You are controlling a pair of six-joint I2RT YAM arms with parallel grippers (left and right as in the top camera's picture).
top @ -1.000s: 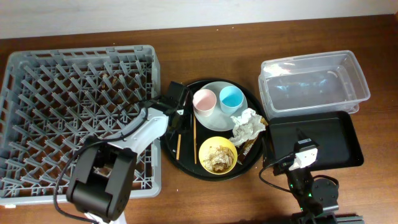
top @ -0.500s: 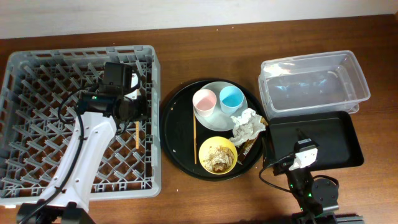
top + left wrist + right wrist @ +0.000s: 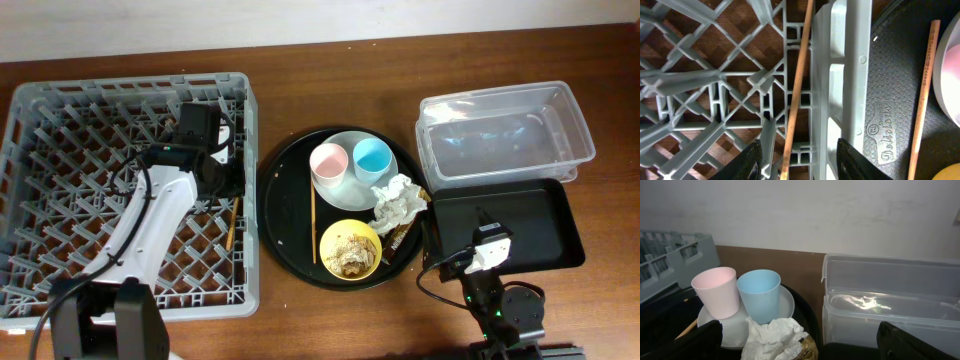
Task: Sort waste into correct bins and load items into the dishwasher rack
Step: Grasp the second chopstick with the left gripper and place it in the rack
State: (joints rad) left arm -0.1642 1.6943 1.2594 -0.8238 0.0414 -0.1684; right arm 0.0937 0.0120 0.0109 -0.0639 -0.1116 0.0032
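My left gripper (image 3: 222, 172) hovers over the right side of the grey dishwasher rack (image 3: 60, 120), jaws about half open. One wooden chopstick (image 3: 230, 223) lies in the rack against its right wall; in the left wrist view it (image 3: 797, 85) runs between my open fingers (image 3: 752, 160), loose. The second chopstick (image 3: 313, 224) lies on the round black tray (image 3: 280, 200), also in the left wrist view (image 3: 924, 95). The pink cup (image 3: 327, 163) and blue cup (image 3: 373, 155) stand on the pale plate (image 3: 350, 143). My right gripper (image 3: 490, 245) rests open and empty by the shallow black tray (image 3: 530, 225).
The yellow bowl (image 3: 350, 248) holds food scraps. The white napkin (image 3: 398, 200) and the brown wrapper (image 3: 403, 238) lie on the round tray's right side. The clear tub (image 3: 505, 130) stands at the back right. The right wrist view shows the cups (image 3: 717, 291), the napkin (image 3: 772, 337) and the tub (image 3: 890, 305).
My left gripper carried one chopstick from the round tray over to the rack and let go; the chopstick now lies in the rack. The right arm has not moved.
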